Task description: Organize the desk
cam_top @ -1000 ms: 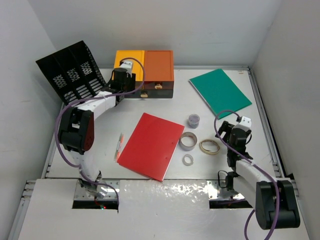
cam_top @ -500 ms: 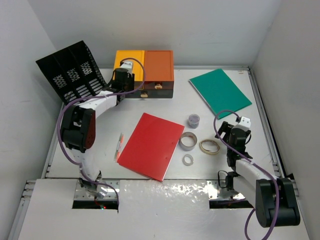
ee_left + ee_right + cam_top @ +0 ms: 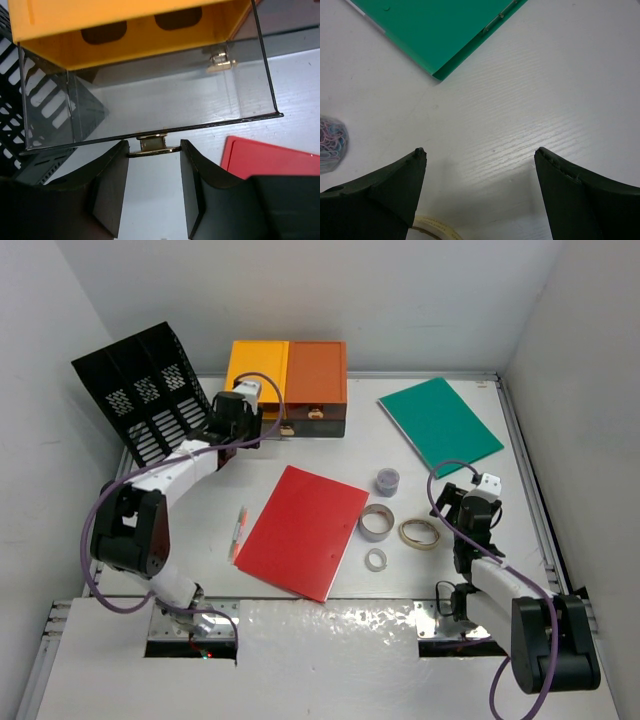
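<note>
White surface (image 3: 330, 455) fills the walled bay; its long axis is unclear from overhead. At 11 o'clock the left hand (image 3: 153, 155) pinches a clear drawer's (image 3: 150, 100) brass knob (image 3: 151, 145). At 4 o'clock the right hand (image 3: 480, 160) is spread above the surface.

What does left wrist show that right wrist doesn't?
Left wrist only: the left pincer closed on the gold handle of a clear drawer, which stands open from the yellow drawer unit. The black file rack is at left and a red folder corner at right.
Right wrist only: the right pincer open, the green folder ahead, a paper clip tub at the left edge and a tape ring at the bottom.
Both: the white desk.
</note>
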`<state>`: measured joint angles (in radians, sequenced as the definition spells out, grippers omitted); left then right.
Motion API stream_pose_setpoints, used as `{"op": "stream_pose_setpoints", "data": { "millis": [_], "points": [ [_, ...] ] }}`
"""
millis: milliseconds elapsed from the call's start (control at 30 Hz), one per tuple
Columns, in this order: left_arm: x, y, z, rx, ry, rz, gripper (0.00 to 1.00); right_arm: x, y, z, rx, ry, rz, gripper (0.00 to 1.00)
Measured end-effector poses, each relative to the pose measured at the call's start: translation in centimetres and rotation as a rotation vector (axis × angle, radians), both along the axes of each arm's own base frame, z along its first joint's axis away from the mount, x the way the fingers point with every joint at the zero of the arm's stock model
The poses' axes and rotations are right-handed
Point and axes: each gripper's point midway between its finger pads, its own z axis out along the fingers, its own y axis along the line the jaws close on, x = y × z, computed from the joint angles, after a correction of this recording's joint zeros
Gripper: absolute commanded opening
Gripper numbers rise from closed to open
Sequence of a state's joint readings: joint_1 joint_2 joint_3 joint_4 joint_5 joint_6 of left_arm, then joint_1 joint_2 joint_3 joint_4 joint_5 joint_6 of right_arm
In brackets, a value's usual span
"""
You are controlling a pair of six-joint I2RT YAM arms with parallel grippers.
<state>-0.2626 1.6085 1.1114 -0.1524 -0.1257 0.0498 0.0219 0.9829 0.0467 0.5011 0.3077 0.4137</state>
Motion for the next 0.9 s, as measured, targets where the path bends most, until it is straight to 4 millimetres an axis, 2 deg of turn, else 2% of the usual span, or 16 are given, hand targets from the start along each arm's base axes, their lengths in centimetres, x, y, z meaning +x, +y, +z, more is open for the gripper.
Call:
{"op": "stream_pose_setpoints", "data": {
  "millis": [533,767,900],
  "points": [
    [-4.9,0.0,-0.9,0.013,0.054,-0.114,0.00,0.1,0.1,-0.1,0.001,0.014,0.004,0.87],
    [-5.5,-0.8,-1.2,0.027,0.065,-0.202,0.00,0.6,0.5,-0.3,0.012,0.043,0.027,0.87],
    [-5.9,-2.3,-1.3,0.050,0.061,-0.282,0.00,0.5,0.6,-0.5,0.013,0.051,0.029,0.87]
  ]
}}
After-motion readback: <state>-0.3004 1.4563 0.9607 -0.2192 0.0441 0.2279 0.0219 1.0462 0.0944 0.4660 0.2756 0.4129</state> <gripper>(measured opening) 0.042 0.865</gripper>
